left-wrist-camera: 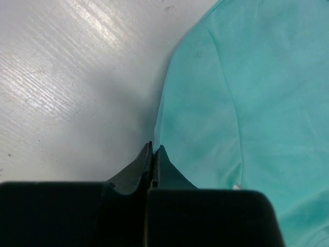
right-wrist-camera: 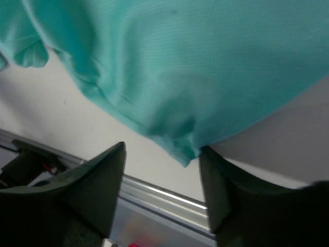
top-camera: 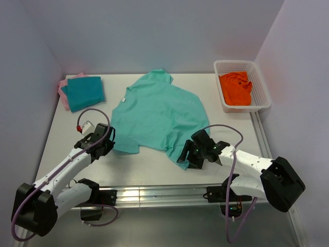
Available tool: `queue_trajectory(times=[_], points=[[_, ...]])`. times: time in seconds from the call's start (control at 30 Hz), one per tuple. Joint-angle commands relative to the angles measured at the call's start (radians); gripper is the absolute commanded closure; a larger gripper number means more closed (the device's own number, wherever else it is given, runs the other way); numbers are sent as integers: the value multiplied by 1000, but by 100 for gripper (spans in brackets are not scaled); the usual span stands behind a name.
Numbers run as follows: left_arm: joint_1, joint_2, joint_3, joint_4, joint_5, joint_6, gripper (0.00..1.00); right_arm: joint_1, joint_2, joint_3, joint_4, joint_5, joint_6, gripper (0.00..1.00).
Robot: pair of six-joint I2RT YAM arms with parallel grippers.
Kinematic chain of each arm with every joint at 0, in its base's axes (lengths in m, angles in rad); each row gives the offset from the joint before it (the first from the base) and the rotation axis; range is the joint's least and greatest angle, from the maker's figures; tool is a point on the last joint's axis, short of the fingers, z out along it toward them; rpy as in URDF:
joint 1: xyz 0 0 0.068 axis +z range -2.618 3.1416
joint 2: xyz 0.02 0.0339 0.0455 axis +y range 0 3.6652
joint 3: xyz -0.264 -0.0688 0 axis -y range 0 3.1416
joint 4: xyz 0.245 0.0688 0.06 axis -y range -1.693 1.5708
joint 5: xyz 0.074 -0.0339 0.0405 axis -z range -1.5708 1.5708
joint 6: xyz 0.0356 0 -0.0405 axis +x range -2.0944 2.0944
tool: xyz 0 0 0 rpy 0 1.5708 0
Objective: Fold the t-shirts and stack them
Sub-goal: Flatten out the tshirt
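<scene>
Mint tee (top-camera: pixel 157 116) spread (rumpled); teal tee (top-camera: pixel 86 92) atop pink tee (top-camera: pixel 62 91).

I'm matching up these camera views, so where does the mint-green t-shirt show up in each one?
Top external: mint-green t-shirt spread across the centre of the table, between the arms.
Left wrist: t-shirt fills the right side, edge at the shut left fingers.
Right wrist: t-shirt fills the top, a corner between the open right fingers.
Shared landmark: the white table beside the cloth.
</scene>
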Motion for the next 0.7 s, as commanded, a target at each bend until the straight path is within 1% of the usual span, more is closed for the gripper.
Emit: queue_trajectory(times=[0.0, 0.03, 0.07, 0.1, 0.17, 0.2, 0.27, 0.33, 0.37, 0.4, 0.43, 0.47, 0.5, 0.53, 0.57, 0.6, 0.63, 0.67], points=[[0, -41, 29, -33, -36, 23, 100, 24, 29, -23, -37, 81, 3, 38], [0, -52, 22, -33, -34, 24, 100, 26, 32, -27, -37, 82, 2, 45], [1, -55, 19, -33, -34, 21, 100, 26, 33, -27, -40, 85, 3, 59], [3, -58, 16, -32, -33, 24, 100, 26, 39, -29, -45, 84, -3, 69], [7, -65, 7, -21, -28, 27, 100, 26, 51, -27, -49, 84, -9, 90], [9, -67, 5, -16, -27, 29, 100, 24, 53, -24, -60, 84, -12, 95], [12, -68, 7, -13, -25, 37, 100, 26, 45, -7, -77, 94, -27, 100], [15, -67, 39, -22, -31, 52, 100, 24, 20, 40, -132, 124, -41, 100], [17, -67, 64, -60, -36, 56, 100, 23, 4, 64, -159, 137, -61, 100], [17, -67, 94, -82, -42, 64, 100, 23, -31, 94, -226, 169, -70, 100], [15, -72, 167, -111, -56, 89, 100, 21, -53, 167, -267, 186, -81, 100], [17, -78, 211, -163, -63, 96, 100, 20, -77, 207, -344, 208, -98, 100], [15, -85, 252, -191, -69, 109, 100, 18, -126, 251, -385, 238, -104, 100], [17, -104, 336, -211, -72, 136, 100, 14, -149, 346, -425, 263, -110, 100], [15, -113, 378, -232, -85, 147, 100, 8, -169, 397, -463, 278, -121, 100], [15, -122, 421, -274, -89, 156, 100, -2, -198, 451, -536, 294, -129, 100], [17, -139, 502, -288, -89, 178, 100, -9, -211, 565, -575, 327, -139, 100], [15, -144, 540, -304, -91, 190, 100, -14, -217, 626, -612, 346, -156, 100]])
